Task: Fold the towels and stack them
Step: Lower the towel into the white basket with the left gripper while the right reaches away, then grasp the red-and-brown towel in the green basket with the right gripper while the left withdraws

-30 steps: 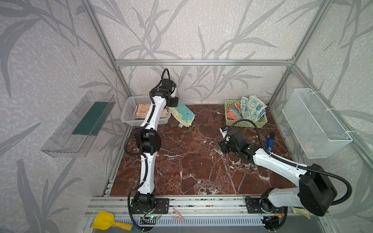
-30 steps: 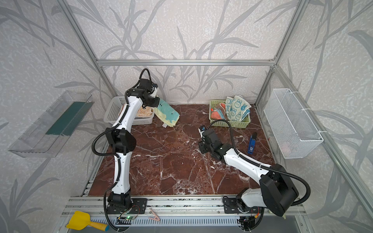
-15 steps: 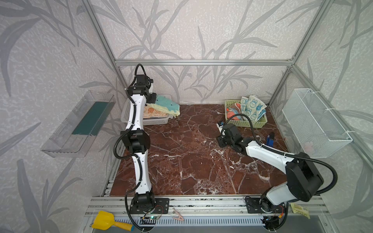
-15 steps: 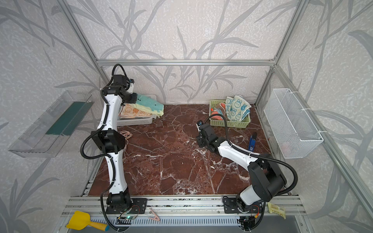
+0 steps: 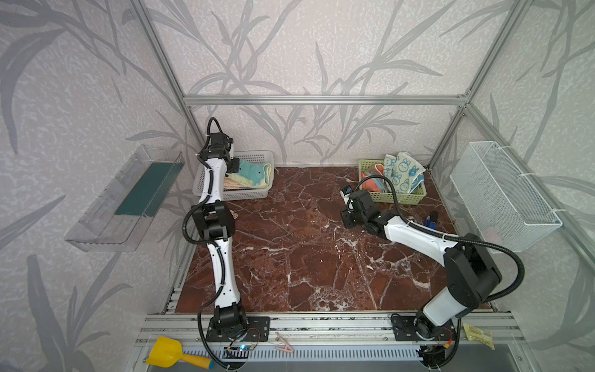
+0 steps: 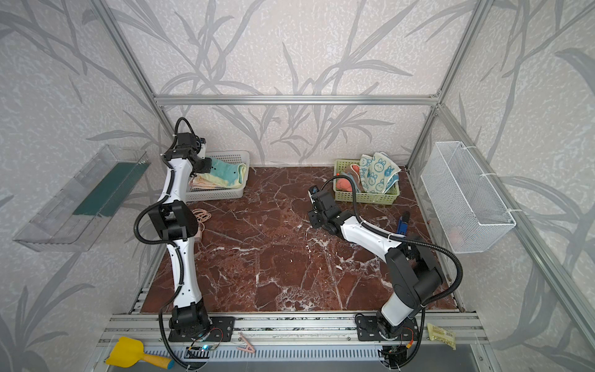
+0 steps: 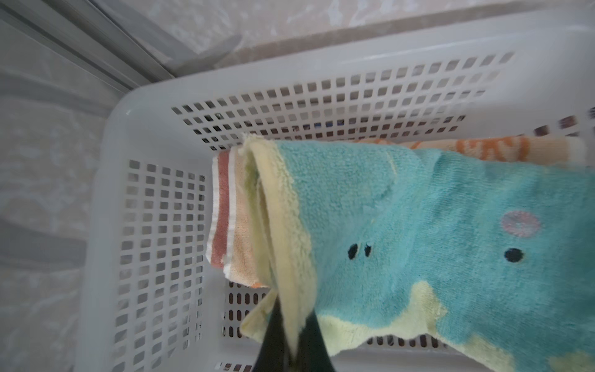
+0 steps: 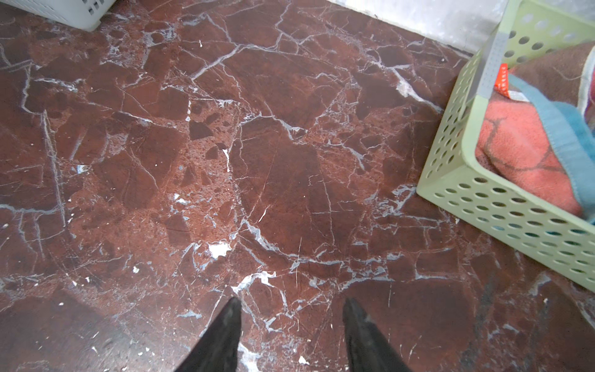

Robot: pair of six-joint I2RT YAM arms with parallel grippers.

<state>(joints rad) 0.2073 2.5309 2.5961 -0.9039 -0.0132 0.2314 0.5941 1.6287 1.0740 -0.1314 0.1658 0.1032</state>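
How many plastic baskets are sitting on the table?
2: a white basket at the back left and a green basket at the back right. None seems hidden.

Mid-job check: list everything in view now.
table: 1, red-brown marble, centre
white basket: 1, white, table's far left
green basket: 1, green, table's far right
teal towel: 1, teal-cream, held over white basket
orange towels: count unclear, orange, white basket, beneath
bunny towel: 1, white-blue, green basket
coral cloth: count unclear, coral-brown, green basket
wire basket: 1, white, right wall
clear shelf: 1, transparent, left wall
yellow scoop: 1, yellow, front edge
left gripper: 1, black, shut on teal towel
right gripper: 1, black, open over table
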